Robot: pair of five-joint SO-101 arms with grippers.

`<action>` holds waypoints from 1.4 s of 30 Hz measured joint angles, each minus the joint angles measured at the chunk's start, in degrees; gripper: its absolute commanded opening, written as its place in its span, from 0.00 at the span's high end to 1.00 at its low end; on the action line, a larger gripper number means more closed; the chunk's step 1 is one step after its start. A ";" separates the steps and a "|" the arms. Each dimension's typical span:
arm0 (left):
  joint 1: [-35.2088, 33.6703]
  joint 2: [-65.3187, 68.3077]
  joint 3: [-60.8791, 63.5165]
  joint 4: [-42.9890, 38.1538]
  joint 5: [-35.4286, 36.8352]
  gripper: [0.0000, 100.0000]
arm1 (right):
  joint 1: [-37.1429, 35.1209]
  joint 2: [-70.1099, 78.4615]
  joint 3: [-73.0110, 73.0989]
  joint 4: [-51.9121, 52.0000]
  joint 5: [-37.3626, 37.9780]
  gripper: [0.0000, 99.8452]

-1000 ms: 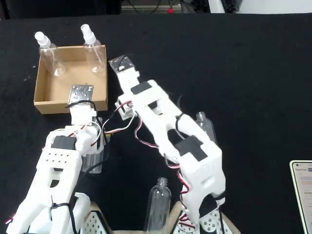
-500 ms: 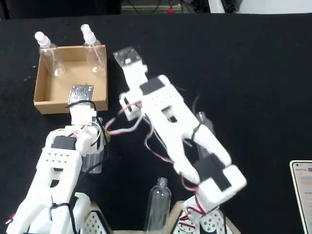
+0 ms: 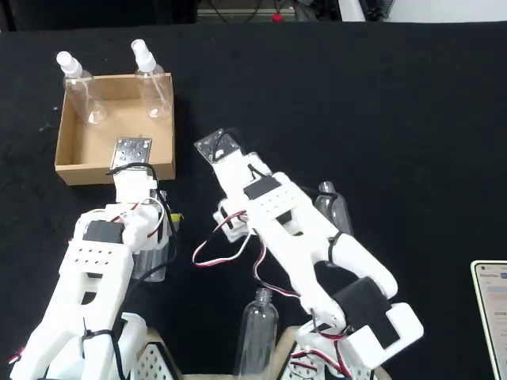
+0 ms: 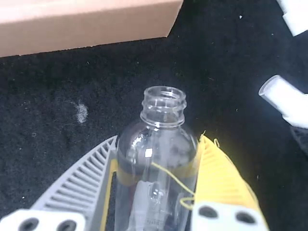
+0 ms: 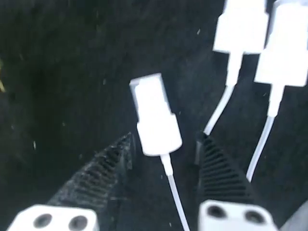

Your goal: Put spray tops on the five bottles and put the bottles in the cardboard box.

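Observation:
My left gripper (image 4: 159, 139) is shut on a clear bottle (image 4: 156, 163) with a bare open neck, held lying down just short of the cardboard box (image 4: 82, 21). The same bottle (image 3: 153, 257) shows beside the left arm in the high view. My right gripper (image 5: 164, 139) is open low over the black table, one finger on each side of a white spray top (image 5: 155, 120) that lies flat. Two more spray tops (image 5: 240, 29) lie close by. Two capped bottles (image 3: 150, 83) stand in the far end of the box (image 3: 79, 154).
An uncapped bottle (image 3: 257, 328) lies near the front edge between the arm bases. Another bottle (image 3: 333, 206) is partly hidden behind the right arm (image 3: 277, 214). A phone (image 3: 491, 309) lies at the right edge. The far right of the table is bare black cloth.
The right arm has pulled back from beside the box toward the near side and is now low over the spray tops. The left arm and its bottle have kept still.

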State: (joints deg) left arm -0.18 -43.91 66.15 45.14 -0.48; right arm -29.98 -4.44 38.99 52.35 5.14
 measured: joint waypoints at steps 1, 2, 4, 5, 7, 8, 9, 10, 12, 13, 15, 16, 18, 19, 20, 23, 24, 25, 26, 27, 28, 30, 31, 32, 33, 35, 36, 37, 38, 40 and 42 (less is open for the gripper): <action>0.00 0.00 0.00 0.00 0.00 0.82 | 0.00 -0.09 -1.85 2.20 0.09 0.80; 0.00 0.00 0.00 0.00 0.00 0.82 | 0.00 -0.09 -4.22 4.92 0.26 0.80; 0.00 0.00 0.00 0.00 0.00 0.82 | -0.53 -0.09 -9.05 10.37 0.62 0.80; 0.00 0.00 0.00 0.00 0.00 0.82 | -0.70 -0.09 -11.43 12.92 0.62 0.80; 0.00 0.00 0.00 0.00 0.00 0.82 | -0.70 1.32 -14.86 16.09 0.97 0.80; 0.00 0.00 0.00 0.00 0.00 0.82 | -0.70 2.46 -15.82 16.70 1.67 0.80; 0.00 0.00 0.00 0.00 0.00 0.82 | -0.62 3.87 -16.44 16.97 2.64 0.80; 0.00 0.00 0.00 0.00 0.00 0.82 | -0.62 5.54 -16.88 16.88 3.34 0.80; 0.00 0.00 0.00 0.00 0.00 0.82 | -0.62 8.97 -17.05 16.70 4.48 0.80; 0.00 0.00 0.00 0.00 0.00 0.82 | -0.62 10.46 -17.05 16.26 5.01 0.80; 0.00 0.00 0.00 0.00 0.00 0.82 | -0.62 12.92 -17.05 15.03 6.59 0.80; 0.00 0.00 0.00 0.00 0.00 0.82 | -0.62 14.07 -17.05 14.59 7.21 0.80; 0.00 0.00 0.00 0.00 0.00 0.82 | -0.62 15.82 -17.05 13.98 8.70 0.80; 0.00 0.00 0.00 0.00 0.00 0.82 | -0.62 16.26 -17.05 13.80 9.32 0.80; 0.00 0.00 0.00 0.00 0.00 0.82 | -0.62 16.35 -17.05 13.71 9.93 0.80; 0.00 0.00 0.00 0.00 0.00 0.82 | -0.62 16.35 -17.14 13.63 10.81 0.80; 0.00 0.00 0.00 0.00 0.00 0.82 | -0.62 16.44 -17.67 13.63 10.81 0.80; 0.00 0.00 0.00 0.00 0.00 0.82 | -0.62 16.44 -18.29 13.54 10.81 0.80; 0.00 0.00 0.00 0.00 0.00 0.82 | -0.62 16.44 -18.99 13.54 10.90 0.80; 0.00 0.00 0.00 0.00 0.00 0.82 | -0.62 16.44 -19.43 13.19 10.90 0.80; 0.00 0.00 0.00 0.00 0.00 0.82 | -0.62 16.44 -19.69 12.66 10.90 0.80; 0.00 0.00 0.00 0.00 0.00 0.82 | -0.62 16.44 -19.87 11.60 10.90 0.80; 0.00 0.00 0.00 0.00 0.00 0.82 | -0.62 16.44 -19.87 11.52 10.90 0.80; 0.00 0.00 0.00 0.00 0.00 0.82 | -0.62 16.44 -19.87 11.34 10.90 0.80; 0.00 0.00 0.00 0.00 0.00 0.82 | -0.62 16.44 -19.87 11.34 10.90 0.80; 0.00 0.00 0.00 0.00 0.00 0.82 | -0.62 16.44 -19.87 11.34 10.90 0.80; 0.00 0.00 0.00 0.00 0.00 0.82 | -0.62 16.44 -19.69 11.34 10.90 0.80; 0.00 0.00 0.00 0.00 0.00 0.82 | -0.62 16.44 -19.16 11.16 10.90 0.80; 0.00 0.00 0.00 0.00 0.00 0.82 | -0.62 16.44 -18.55 10.99 10.90 0.80; 0.00 0.00 0.00 0.00 0.00 0.82 | -0.62 16.44 -18.20 10.99 10.90 0.80; 0.00 0.00 0.00 0.00 0.00 0.82 | -0.62 16.44 -18.02 10.99 11.08 0.80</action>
State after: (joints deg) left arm -0.18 -43.91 66.15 45.14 -0.48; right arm -30.59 12.00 20.97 63.34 16.22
